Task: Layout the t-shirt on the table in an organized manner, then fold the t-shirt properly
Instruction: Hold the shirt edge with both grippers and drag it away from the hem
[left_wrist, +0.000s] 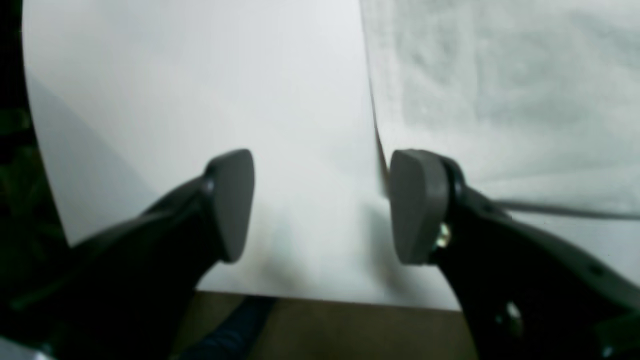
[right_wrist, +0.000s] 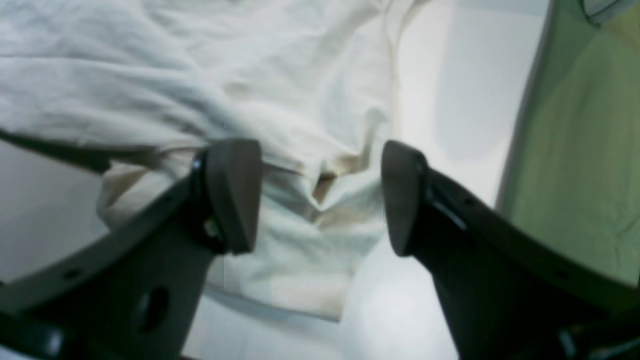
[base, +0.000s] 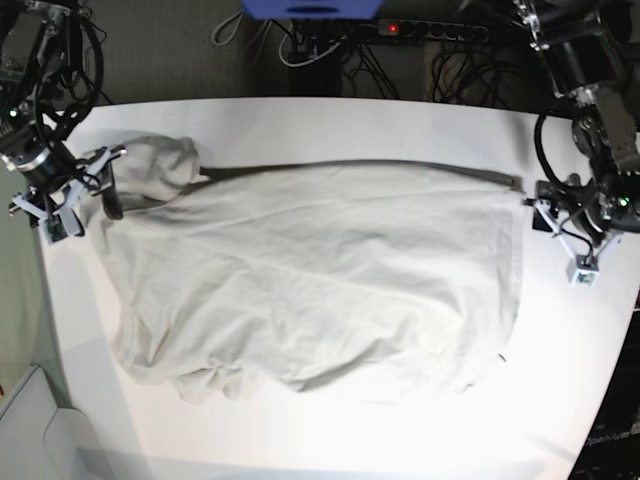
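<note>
The plain, wrinkly light grey-beige cotton t-shirt (base: 310, 280) lies spread across the middle of the large smooth white table (base: 330, 120), sideways, its far edge pulled fairly straight but its near left part bunched and one sleeve crumpled at the far left. The left gripper (left_wrist: 320, 205) hangs with jaws apart and nothing between them, over bare table just beside the shirt's right edge; the right gripper (right_wrist: 320, 195) also stands open and empty above the rumpled sleeve. The layout looks only half done, and the risk lies there: folding now would lock the near-left bunching into the fold. Another risk is a pinch that takes both cloth layers at the sleeve, dragging the whole garment instead of flattening it. On the right, the edge sits well in from the table's side, so a careless tug could hardly slide the cloth off.
</note>
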